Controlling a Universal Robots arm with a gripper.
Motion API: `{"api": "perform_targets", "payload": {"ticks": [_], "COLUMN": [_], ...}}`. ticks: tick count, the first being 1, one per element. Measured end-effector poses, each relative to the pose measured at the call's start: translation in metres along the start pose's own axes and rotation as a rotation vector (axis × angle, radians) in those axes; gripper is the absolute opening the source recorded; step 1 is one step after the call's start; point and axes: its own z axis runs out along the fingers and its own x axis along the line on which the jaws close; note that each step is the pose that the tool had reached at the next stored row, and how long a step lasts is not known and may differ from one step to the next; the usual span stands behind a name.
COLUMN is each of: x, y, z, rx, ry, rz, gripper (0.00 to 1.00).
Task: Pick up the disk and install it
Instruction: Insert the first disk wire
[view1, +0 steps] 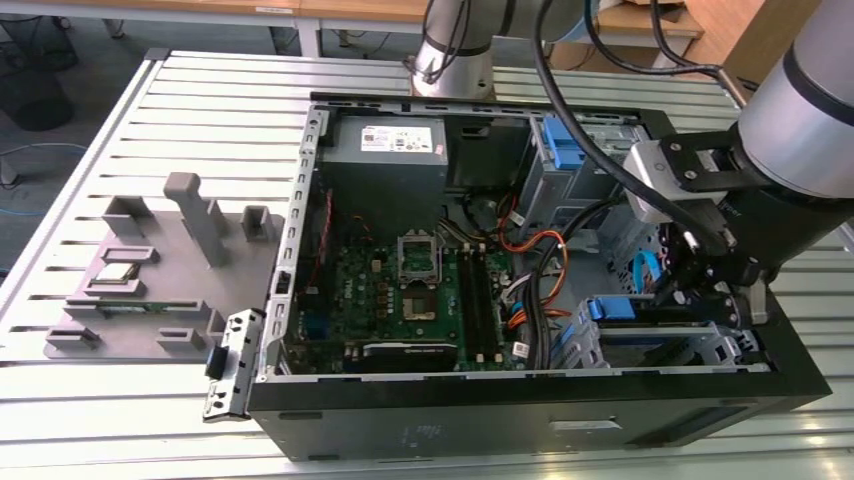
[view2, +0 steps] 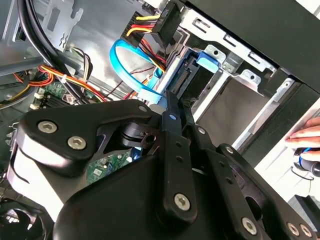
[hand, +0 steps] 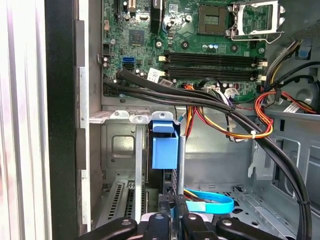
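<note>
Gripper (hand: 175, 214) nearest, fingers clamped on the disk (hand: 164, 150), disk upright on edge in metal drive cage (hand: 120, 145), blue cable (hand: 212, 202) beside, motherboard (hand: 200, 45) beyond.

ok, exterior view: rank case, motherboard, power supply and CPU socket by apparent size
1. case
2. motherboard
3. power supply
4. CPU socket
No ties. The gaps look clear, though the power supply sits farther back, so it may look smaller than it is.
</note>
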Motion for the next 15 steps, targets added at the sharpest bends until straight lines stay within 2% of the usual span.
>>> {"api": "perform_targets", "payload": {"ticks": [15], "x": [0.0000], "y": [0.0029], "z": [0.0022], "rx": [0.0111], "ry": [-0.0015], "rz": [-0.002], "gripper": [0.16]}}
